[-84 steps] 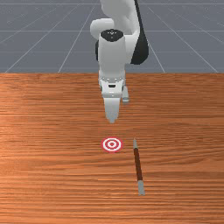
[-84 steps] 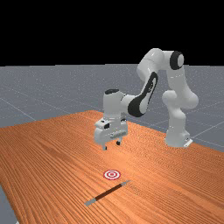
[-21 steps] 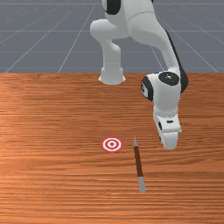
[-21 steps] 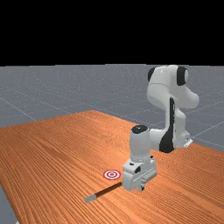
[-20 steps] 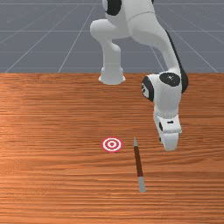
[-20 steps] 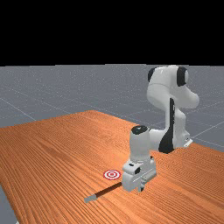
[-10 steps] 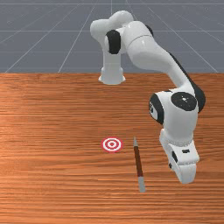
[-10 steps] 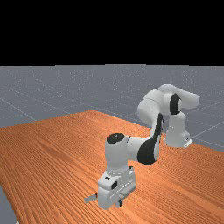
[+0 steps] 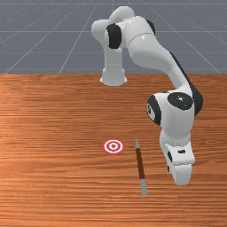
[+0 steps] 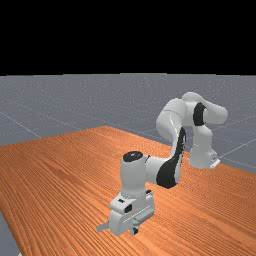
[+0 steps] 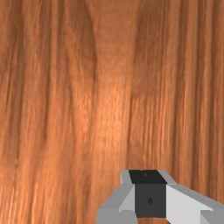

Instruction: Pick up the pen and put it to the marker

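Brown-and-grey pen (image 9: 140, 164) on the bench (image 9: 57, 177).
It lies apart from the clenched pincer (image 9: 169, 169), toward the front view's left.

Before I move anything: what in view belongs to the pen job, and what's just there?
Job:
- pen, lying on the table, at the front view's right of the marker
- marker, the red-and-white rings
- my arm, to do the carrying

Just there:
- table, bearing pen and marker
- grey floor beyond it
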`<state>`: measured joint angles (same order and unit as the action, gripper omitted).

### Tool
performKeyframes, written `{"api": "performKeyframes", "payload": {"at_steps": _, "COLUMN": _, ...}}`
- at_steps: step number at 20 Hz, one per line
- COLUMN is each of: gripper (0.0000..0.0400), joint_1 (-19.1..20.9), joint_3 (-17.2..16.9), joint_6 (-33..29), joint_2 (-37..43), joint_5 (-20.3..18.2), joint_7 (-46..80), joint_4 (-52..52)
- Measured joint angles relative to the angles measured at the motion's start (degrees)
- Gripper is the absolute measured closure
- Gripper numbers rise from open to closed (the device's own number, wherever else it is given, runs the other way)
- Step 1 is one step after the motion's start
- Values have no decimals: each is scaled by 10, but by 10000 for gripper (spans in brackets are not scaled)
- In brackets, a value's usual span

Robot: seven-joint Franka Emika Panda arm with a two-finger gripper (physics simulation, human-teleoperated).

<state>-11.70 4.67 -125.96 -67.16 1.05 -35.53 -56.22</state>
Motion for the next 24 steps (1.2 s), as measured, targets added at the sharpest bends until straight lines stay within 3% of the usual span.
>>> {"api": "performKeyframes", "payload": {"at_steps": 1, "gripper": 400, "joint_1": 8, "joint_3": 3, "joint_6": 9, "joint_2": 0, "joint_5": 1, "joint_7": -20, "joint_4": 1}}
{"api": "performKeyframes", "payload": {"at_steps": 2, "gripper": 400, "joint_1": 15, "joint_3": 1, "joint_6": -33, "joint_2": 21, "joint_5": 3, "joint_7": -25, "joint_4": -43}}
{"api": "performKeyframes", "payload": {"at_steps": 4, "gripper": 400, "joint_1": 26, "joint_3": 1, "joint_6": -38, "joint_2": 29, "joint_5": 2, "joint_7": -35, "joint_4": -57}}
{"api": "performKeyframes", "payload": {"at_steps": 17, "gripper": 400, "joint_1": 84, "joint_3": 5, "joint_6": -39, "joint_2": 51, "joint_5": -2, "joint_7": -107, "joint_4": -94}}
{"api": "performKeyframes", "payload": {"at_steps": 21, "gripper": 400, "joint_1": 89, "joint_3": 3, "joint_6": -41, "joint_2": 54, "joint_5": -3, "joint_7": -107, "joint_4": -98}}
{"api": "performKeyframes", "payload": {"at_steps": 24, "gripper": 400, "joint_1": 71, "joint_3": -4, "joint_6": -38, "joint_2": 47, "joint_5": -5, "joint_7": -62, "joint_4": -85}}
